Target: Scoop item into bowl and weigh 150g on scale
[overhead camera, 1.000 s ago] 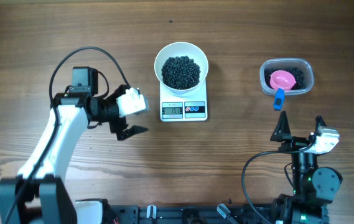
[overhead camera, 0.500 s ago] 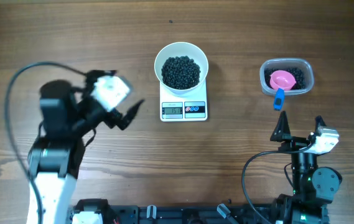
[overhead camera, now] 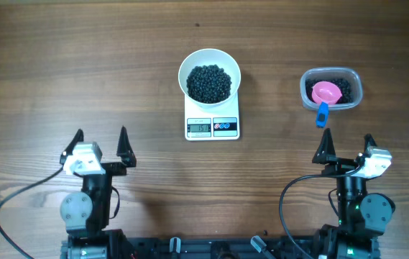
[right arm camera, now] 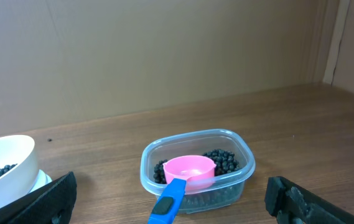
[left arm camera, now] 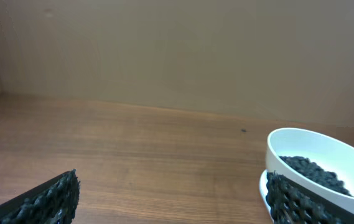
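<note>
The white bowl [overhead camera: 209, 78] stands on the white scale [overhead camera: 213, 126] at the table's middle, and a heap of the black item [overhead camera: 208, 83] lies in it. My left gripper [overhead camera: 100, 140] is open near the front left, apart from everything. In the left wrist view the bowl [left arm camera: 301, 140] and the item [left arm camera: 313, 171] show at the right, behind the right finger of the empty left gripper [left arm camera: 170, 199]. My right gripper [overhead camera: 347, 147] stands open at the front right with nothing held. The right wrist view has the bowl [right arm camera: 9, 158] at its left edge.
A clear plastic tub [overhead camera: 331, 88] at the right holds more black beads and a pink scoop [overhead camera: 325, 92] whose blue handle [overhead camera: 322, 114] sticks out over the tub's near rim. The tub [right arm camera: 239, 158] and scoop [right arm camera: 189, 169] sit straight ahead of the right gripper.
The left arm has drawn back from beside the scale to the front left of the table. The right arm, bowl, scale and tub have not moved.
</note>
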`<action>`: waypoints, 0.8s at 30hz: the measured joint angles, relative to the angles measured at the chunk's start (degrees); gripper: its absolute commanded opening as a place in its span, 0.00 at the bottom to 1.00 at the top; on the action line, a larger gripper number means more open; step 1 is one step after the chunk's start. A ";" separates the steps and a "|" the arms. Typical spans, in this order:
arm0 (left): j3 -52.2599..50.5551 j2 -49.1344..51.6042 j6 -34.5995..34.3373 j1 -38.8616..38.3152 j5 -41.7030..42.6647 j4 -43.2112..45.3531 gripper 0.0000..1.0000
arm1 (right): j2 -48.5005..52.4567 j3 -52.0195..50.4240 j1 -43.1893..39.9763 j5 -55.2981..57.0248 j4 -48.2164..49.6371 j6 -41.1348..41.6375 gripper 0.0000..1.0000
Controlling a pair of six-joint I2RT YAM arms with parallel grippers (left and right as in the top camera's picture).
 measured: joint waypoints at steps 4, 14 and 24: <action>-3.82 -6.34 -1.29 1.11 -1.53 -2.89 1.00 | 0.00 0.00 0.00 0.00 0.00 0.00 1.00; -4.02 -7.48 -1.88 1.49 -2.14 -7.08 1.00 | 0.00 0.00 0.00 0.00 0.00 0.00 0.99; -4.02 -7.48 -1.88 1.49 -2.14 -7.08 1.00 | 0.00 0.00 0.00 0.00 0.00 -0.02 1.00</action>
